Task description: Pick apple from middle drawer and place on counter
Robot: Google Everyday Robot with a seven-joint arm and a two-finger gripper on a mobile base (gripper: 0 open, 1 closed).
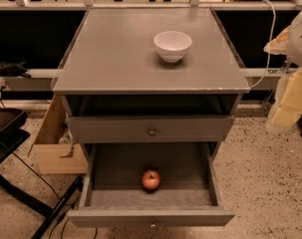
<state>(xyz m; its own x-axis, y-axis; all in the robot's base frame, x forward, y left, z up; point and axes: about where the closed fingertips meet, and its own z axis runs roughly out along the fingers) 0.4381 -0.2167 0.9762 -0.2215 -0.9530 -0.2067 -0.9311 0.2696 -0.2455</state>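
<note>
We see 1 small round apple (151,179), red with an orange-yellow blush and a dark stem dimple on top. It sits on the floor of the open middle drawer (115,171), about midway between the side walls and touching neither. The gripper (289,101) hangs at the right edge of view, just off the counter's (115,59) right side. The apple lies well apart from it, at about 8 o'clock. The gripper is spread wide open. 1 white bowl (172,45) stands on the counter.

The red apple (151,179) is sitting stem-up in the open drawer (115,166), near its front; the grey counter (115,54) is lying above.
</note>
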